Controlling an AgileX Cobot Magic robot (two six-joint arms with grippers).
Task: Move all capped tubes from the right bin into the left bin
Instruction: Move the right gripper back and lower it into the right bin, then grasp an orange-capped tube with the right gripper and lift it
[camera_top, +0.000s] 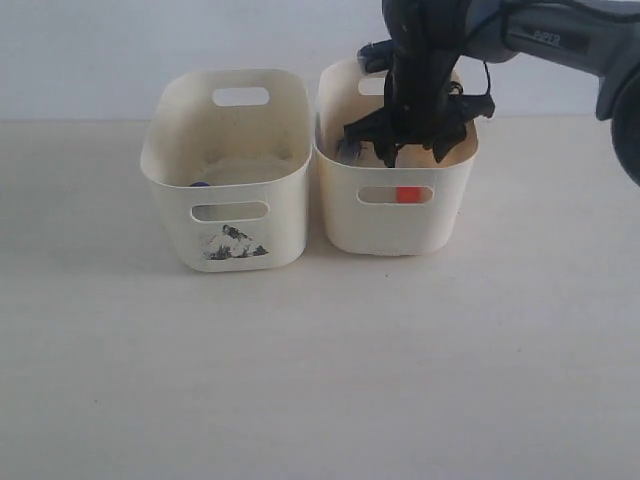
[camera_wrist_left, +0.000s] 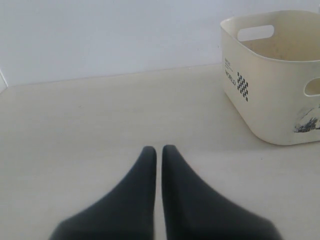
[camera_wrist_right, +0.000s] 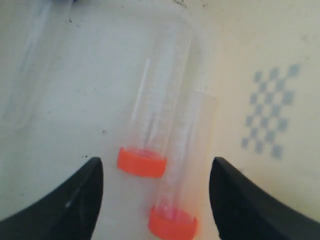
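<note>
While my right gripper (camera_wrist_right: 156, 170) hung with jaws apart inside the right bin (camera_top: 440, 215), straddling two orange-capped tubes (camera_wrist_right: 159, 95) lying touching on its floor, I judged that closing could pinch both or squirt one sideways, because they lay so close together.

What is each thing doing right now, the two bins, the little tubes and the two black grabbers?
Cream plastic left bin with mountain print: upright, blue cap showing inside.
Plain cream plastic right bin: upright, not yet emptied.
Two clear orange-capped tubes: capped, lying side by side, ungripped.
Black left gripper: shut, empty.
Black right gripper: open, straddling the tubes.
</note>
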